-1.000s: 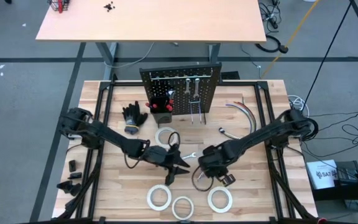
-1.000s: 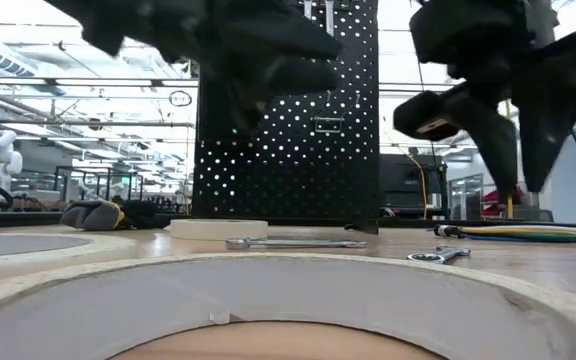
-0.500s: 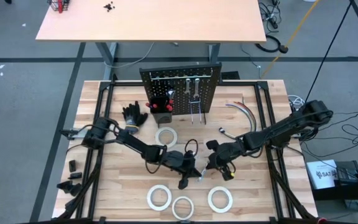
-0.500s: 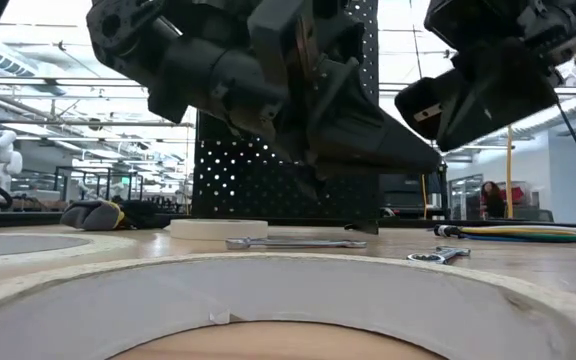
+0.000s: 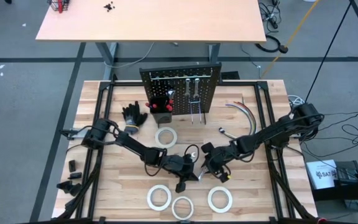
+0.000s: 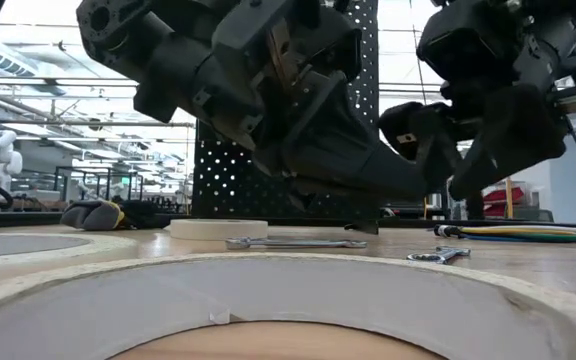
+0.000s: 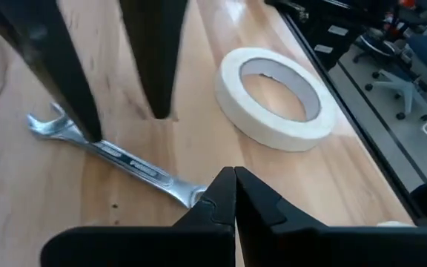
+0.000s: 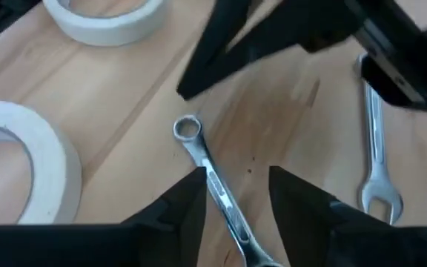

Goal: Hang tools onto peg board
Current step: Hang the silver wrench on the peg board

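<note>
A silver wrench (image 7: 124, 157) lies flat on the table between my two grippers. My left gripper (image 7: 234, 194) is shut, and its tips (image 8: 187, 89) stop just short of the wrench's ring end (image 8: 186, 127). My right gripper (image 8: 236, 189) is open and slants down, its fingers above the shank near the open end (image 7: 47, 122). A second wrench (image 8: 376, 148) lies beside them. The peg board (image 5: 180, 93) stands at the far side with tools hanging on it. White tape rolls (image 5: 166, 136) (image 5: 219, 199) lie flat on the table. My right gripper has its fingers a little above the wrench's shank (image 7: 98, 142) near the open end, coming from above at a slant. The wrench lies flat on the table.
Black gloves (image 5: 134, 117) lie left of the peg board and curved hoses (image 5: 244, 112) to its right. Three tape rolls (image 5: 158, 197) (image 5: 182, 206) sit near the front edge. The nearest roll (image 6: 268, 300) fills the bottom of the low view.
My left gripper has sunk toward the table and moved toward the right gripper, and it has shut. My right gripper has tipped its wrist to a downward slant, moved over the wrench and opened. The wrench has stayed where it was.
</note>
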Motion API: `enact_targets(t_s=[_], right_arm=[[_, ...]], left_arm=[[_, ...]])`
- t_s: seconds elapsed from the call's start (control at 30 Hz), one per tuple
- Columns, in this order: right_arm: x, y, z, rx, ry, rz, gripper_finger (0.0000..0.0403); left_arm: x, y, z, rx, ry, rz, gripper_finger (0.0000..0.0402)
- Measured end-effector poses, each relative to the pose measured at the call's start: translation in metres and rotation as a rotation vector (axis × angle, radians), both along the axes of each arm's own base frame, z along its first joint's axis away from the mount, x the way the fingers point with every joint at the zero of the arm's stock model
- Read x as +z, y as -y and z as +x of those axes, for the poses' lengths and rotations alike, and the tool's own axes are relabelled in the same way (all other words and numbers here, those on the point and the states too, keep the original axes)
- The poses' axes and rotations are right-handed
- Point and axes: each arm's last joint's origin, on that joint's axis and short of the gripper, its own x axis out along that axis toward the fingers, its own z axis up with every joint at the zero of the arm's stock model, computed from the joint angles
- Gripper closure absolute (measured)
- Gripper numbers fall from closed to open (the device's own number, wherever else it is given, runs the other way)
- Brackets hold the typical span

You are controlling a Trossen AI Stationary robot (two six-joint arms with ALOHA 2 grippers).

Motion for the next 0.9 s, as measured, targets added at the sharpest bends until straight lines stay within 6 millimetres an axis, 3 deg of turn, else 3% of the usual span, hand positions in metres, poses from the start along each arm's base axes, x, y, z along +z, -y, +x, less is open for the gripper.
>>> enact_targets(t_s=[0.27, 0.43, 0.73, 0.9], right_arm=[[-0.001, -0.001, 0.003, 0.005, 0.024, 0.013, 0.0257], [-0.003, -0.002, 0.003, 0.008, 0.016, 0.012, 0.0260], [-0.020, -0.005, 0.007, 0.028, -0.038, 0.050, 0.0261], [-0.019, -0.006, 0.007, 0.026, -0.035, 0.053, 0.0261]], left_arm=[[-0.005, 0.001, -0.001, -0.010, -0.025, 0.004, 0.0401], [-0.024, 0.004, 0.001, -0.017, -0.074, -0.056, 0.0401], [-0.025, 0.005, 0.005, -0.014, -0.052, -0.082, 0.0401], [-0.025, 0.005, 0.005, 0.004, -0.043, -0.070, 0.0402]])
